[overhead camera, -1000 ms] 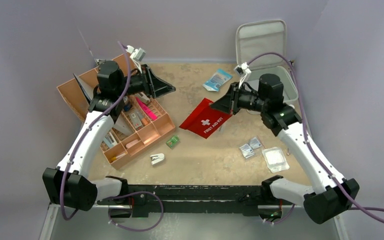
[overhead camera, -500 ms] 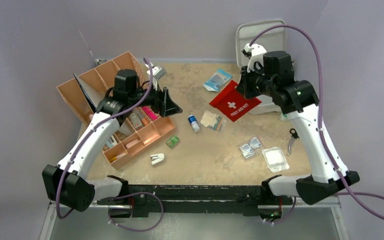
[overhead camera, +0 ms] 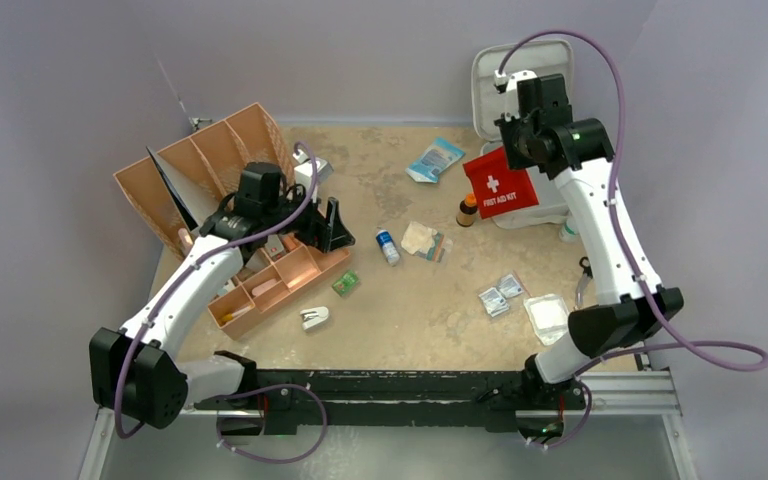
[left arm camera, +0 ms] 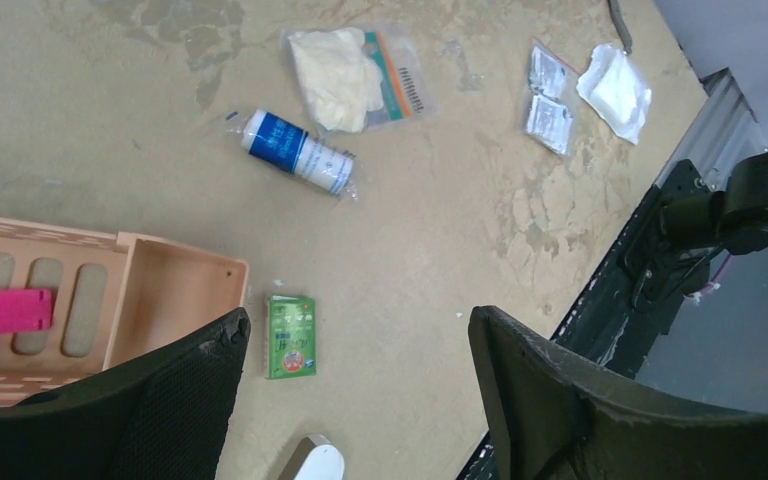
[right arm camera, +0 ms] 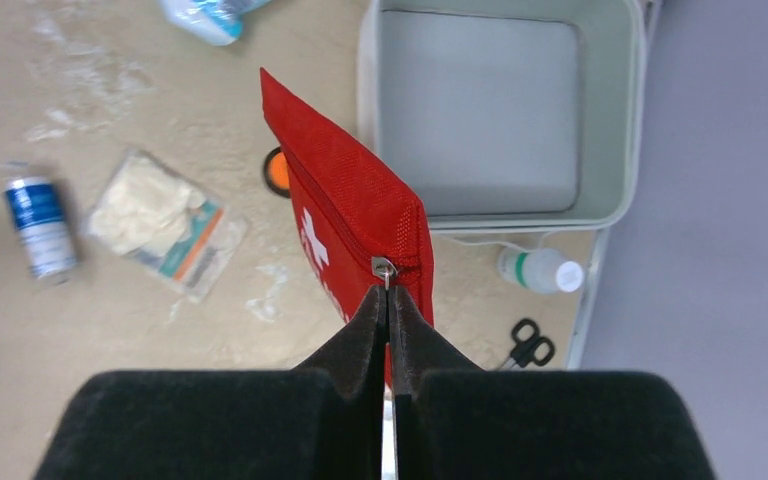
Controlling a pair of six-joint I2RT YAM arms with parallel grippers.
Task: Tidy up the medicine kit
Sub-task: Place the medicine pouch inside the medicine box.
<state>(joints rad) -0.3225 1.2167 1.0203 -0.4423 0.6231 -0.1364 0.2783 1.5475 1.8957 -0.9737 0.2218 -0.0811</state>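
The medicine kit (overhead camera: 520,78) stands at the back right, a light grey case with its lid up; in the right wrist view its base (right arm camera: 480,110) is bare inside. My right gripper (right arm camera: 387,295) is shut on the zipper pull of the red first aid pouch (right arm camera: 360,205). The pouch (overhead camera: 501,183) hangs in the air just left of the case, below that gripper (overhead camera: 516,140). My left gripper (left arm camera: 360,330) is open with nothing between its fingers. It hovers (overhead camera: 332,222) over the table by the corner of the orange tray (overhead camera: 280,275).
Loose on the table are a blue-white bottle (overhead camera: 387,245), a gauze packet (overhead camera: 423,240), a green box (left arm camera: 290,335), a brown bottle (overhead camera: 468,210), a blue packet (overhead camera: 434,158) and small sachets (overhead camera: 500,295). A white bottle (right arm camera: 538,270) and scissors (right arm camera: 528,343) lie by the case. The orange tray (overhead camera: 200,165) stands at the left.
My right arm lifted the red pouch off the table and carried it back right to the case, uncovering items beneath. The left gripper opened and moved down toward the table.
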